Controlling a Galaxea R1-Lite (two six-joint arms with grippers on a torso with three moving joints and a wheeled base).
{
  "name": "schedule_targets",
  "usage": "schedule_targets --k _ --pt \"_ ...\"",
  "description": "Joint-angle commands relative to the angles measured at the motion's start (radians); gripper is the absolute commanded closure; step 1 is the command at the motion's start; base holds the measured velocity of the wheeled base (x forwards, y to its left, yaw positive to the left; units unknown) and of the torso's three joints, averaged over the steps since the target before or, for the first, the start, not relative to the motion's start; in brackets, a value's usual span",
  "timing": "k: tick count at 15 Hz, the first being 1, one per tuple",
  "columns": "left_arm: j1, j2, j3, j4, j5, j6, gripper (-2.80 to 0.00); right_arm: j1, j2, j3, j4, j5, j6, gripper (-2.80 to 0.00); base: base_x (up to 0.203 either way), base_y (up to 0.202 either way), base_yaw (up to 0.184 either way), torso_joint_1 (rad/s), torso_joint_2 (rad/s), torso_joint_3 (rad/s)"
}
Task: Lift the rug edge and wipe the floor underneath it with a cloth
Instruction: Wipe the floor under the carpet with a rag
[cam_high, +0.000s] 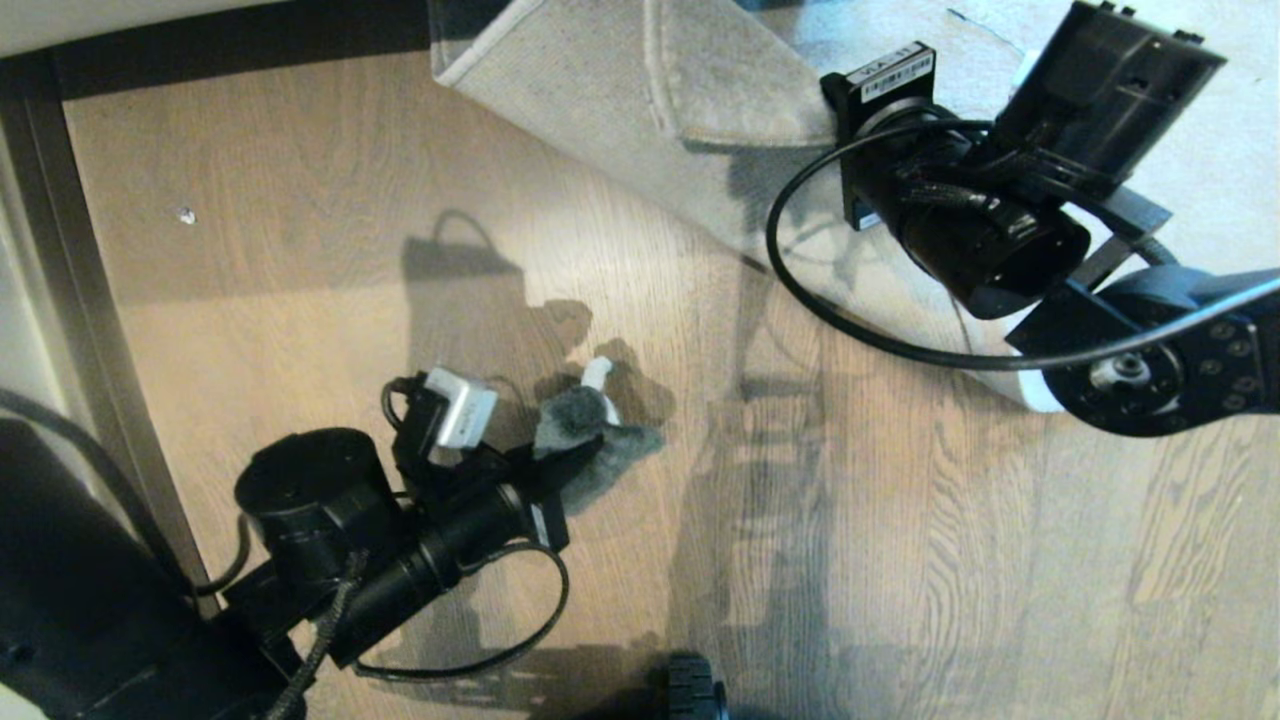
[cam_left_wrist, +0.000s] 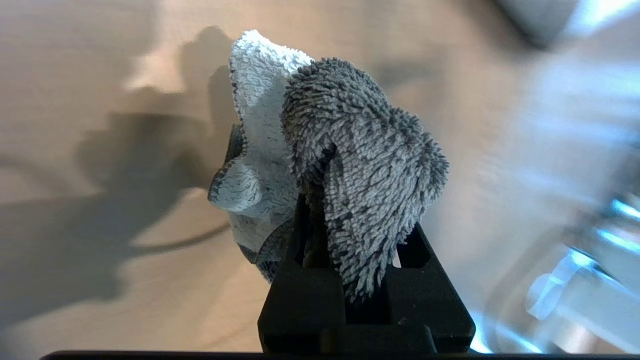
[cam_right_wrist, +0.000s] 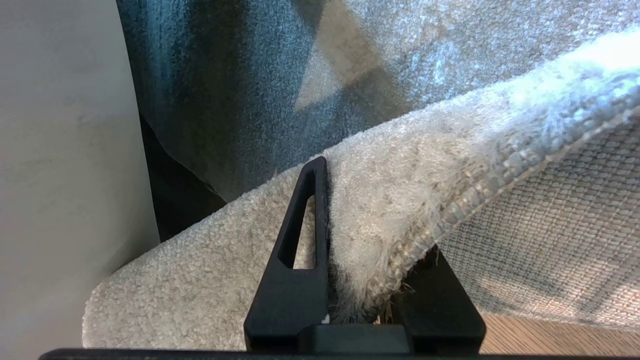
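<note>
One rug edge (cam_right_wrist: 400, 200) is raised off the floor (cam_high: 900, 560): the right gripper (cam_right_wrist: 360, 280) has its fingers pinched together on the border, pile on one side and the woven beige backing on the other. In the head view the lifted rug edge (cam_high: 620, 110) shows as a folded flap at top centre, backing turned outward, its straight border running diagonally down toward the right arm. The right gripper's fingertips are hidden behind its own wrist in that view.

The cloth (cam_left_wrist: 345, 165) sits clamped in the left gripper (cam_left_wrist: 350, 270), fingers nearly closed on a bunched fold; fuzzy dark grey pile faces one way, a paler face the other. In the head view the cloth (cam_high: 590, 440) is at the left gripper (cam_high: 560, 450), low over bare planks at left of centre, well apart from the lifted border. Whether it touches the wood I cannot tell.

Open room: a broad band of bare floor lies between cloth and rug border, crossed only by shadows. More clear planks extend to the lower right. Boundaries: a dark skirting strip (cam_high: 90, 300) along the left side and top left corner; the robot's left arm at bottom left; a black cable (cam_high: 800, 290) looping from the right wrist above the rug border. A small pale speck (cam_high: 186, 214) lies on the planks at upper left.
</note>
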Motion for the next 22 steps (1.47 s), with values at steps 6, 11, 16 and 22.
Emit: schedule_targets --k 6,11,16,22 --pt "0.157 -0.096 0.182 -0.040 -0.007 0.000 0.00 0.001 -0.005 -0.007 -0.005 0.004 0.007 0.00 0.000 0.000 0.000 0.000 0.00 0.000" --pt "0.106 -0.082 0.274 -0.038 -0.023 0.002 0.00 0.002 -0.001 -0.009 -0.008 0.007 0.012 0.00 0.000 0.000 0.000 0.000 0.00 0.000" --pt "-0.062 -0.054 0.274 -0.039 -0.017 0.000 0.00 0.002 0.001 -0.011 -0.008 0.007 0.015 0.00 0.000 0.000 0.000 0.000 0.00 0.000" --pt "-0.220 0.012 0.188 -0.048 -0.008 -0.001 0.00 0.002 0.001 -0.002 -0.045 0.007 0.013 0.00 0.000 0.000 0.000 0.000 0.00 0.000"
